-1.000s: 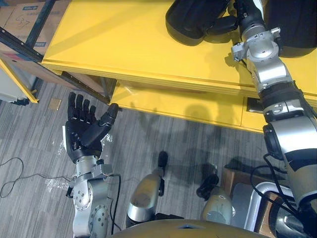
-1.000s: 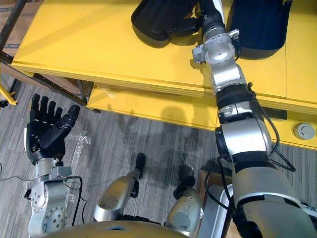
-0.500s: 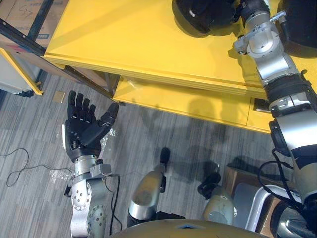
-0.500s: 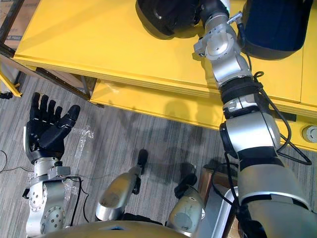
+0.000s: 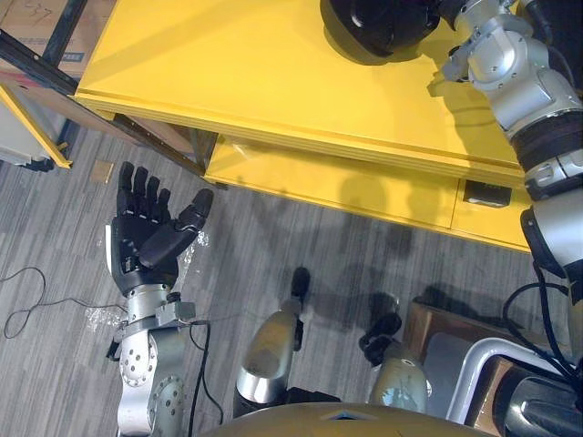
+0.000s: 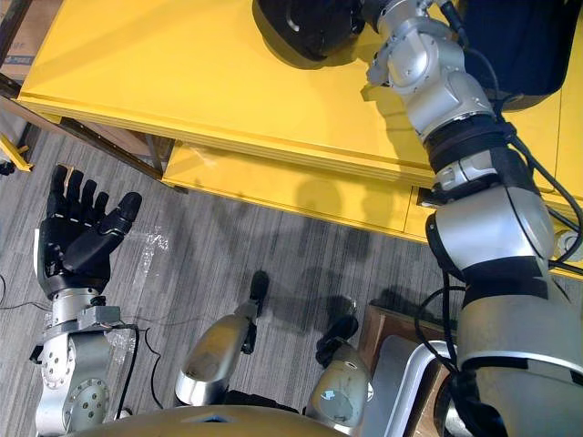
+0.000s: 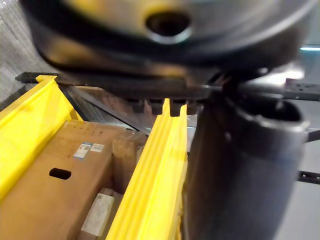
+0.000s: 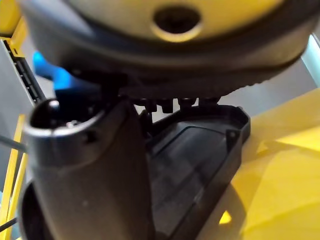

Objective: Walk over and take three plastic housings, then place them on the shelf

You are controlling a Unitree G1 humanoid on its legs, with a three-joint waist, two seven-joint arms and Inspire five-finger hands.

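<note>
The right hand (image 8: 90, 175) was at the black housing (image 5: 373, 27) on the yellow table (image 5: 228, 73), its grip impossible to tell, and the rim probably wanted a firm hold before lifting, while the left hand (image 5: 141, 241) hung open and empty.

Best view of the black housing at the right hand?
Right wrist view: the black housing is close up, its rim and hollow inside plain. Both eye views cut it off at their top edge.

Black housing (image 5: 378, 27) cut off by the top edge, right hand (image 8: 85, 165) largely hidden against it
</note>
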